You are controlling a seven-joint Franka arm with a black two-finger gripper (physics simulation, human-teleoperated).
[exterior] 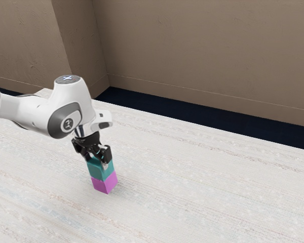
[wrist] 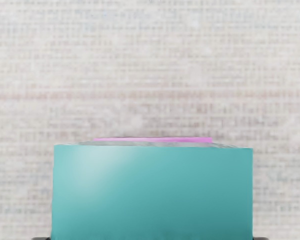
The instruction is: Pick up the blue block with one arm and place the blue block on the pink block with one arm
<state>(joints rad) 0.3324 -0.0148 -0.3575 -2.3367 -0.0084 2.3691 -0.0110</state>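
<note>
Lower left of the exterior view: my gripper grasps the blue block, which sits on the pink block on the worktop. Risk: if the blue block sits offset, a crooked release could drag it and topple the stack.

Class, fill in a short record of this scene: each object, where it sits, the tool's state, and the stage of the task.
blue block: stacked on the pink block, sides roughly aligned
pink block: standing on the table
tool: shut on the blue block, gripping its upper part from above
stage: stacked, not yet released
</note>
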